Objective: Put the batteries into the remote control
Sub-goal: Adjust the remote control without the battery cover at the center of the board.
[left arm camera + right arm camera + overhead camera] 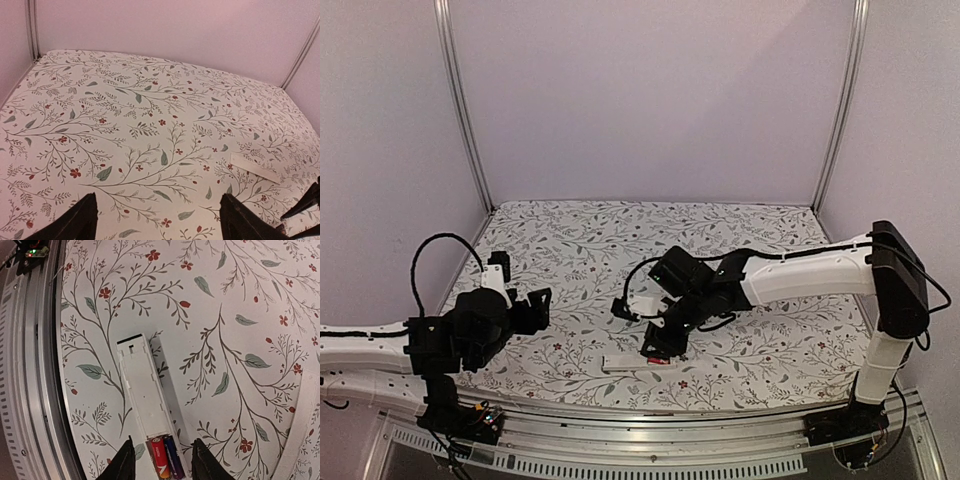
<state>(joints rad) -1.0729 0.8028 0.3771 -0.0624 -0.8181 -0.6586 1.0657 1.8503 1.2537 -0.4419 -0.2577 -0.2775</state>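
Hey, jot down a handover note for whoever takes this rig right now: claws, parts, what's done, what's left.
Left claw: open, empty, over the cloth.
Right claw: open, straddling the remote control's compartment end.
Red battery and dark battery lie side by side in the compartment.
Done: both appear loaded.
Left: lift right claw clear, check seating; cover plate lies off, apart on the cloth.
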